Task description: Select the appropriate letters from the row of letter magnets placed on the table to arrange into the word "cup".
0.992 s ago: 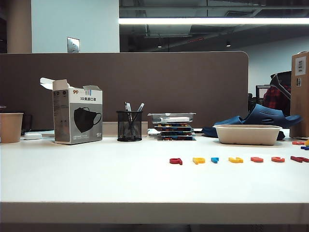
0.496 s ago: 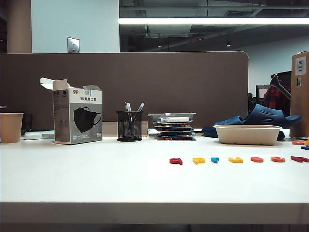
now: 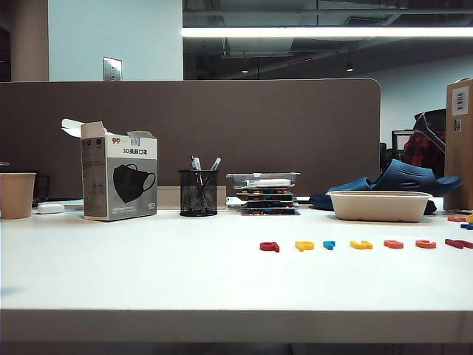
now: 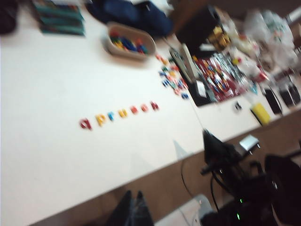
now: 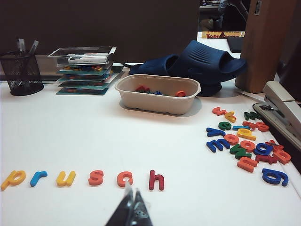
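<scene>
The row of letter magnets (image 5: 80, 178) lies on the white table (image 3: 148, 274), right of centre in the exterior view. It reads q, p, r, u, s, c, h. Yellow p (image 5: 13, 179), yellow u (image 5: 66, 178) and orange-red c (image 5: 124, 179) lie flat in it, also seen as p (image 3: 304, 245), u (image 3: 361, 244) and c (image 3: 425, 243). My right gripper (image 5: 130, 194) is shut and empty, just short of the c. My left gripper (image 4: 133, 193) is shut and empty, beyond the table's front edge, well away from the blurred row (image 4: 120, 114). Neither arm shows in the exterior view.
A beige tray (image 5: 157, 101) with loose letters stands behind the row, blue slippers (image 5: 202, 61) behind it. A heap of spare letters (image 5: 244, 141) and a stapler (image 5: 282, 106) lie past the row's h end. Pen cup (image 3: 198, 192), mask box (image 3: 118, 181) and paper cup (image 3: 16, 194) stand at the back left.
</scene>
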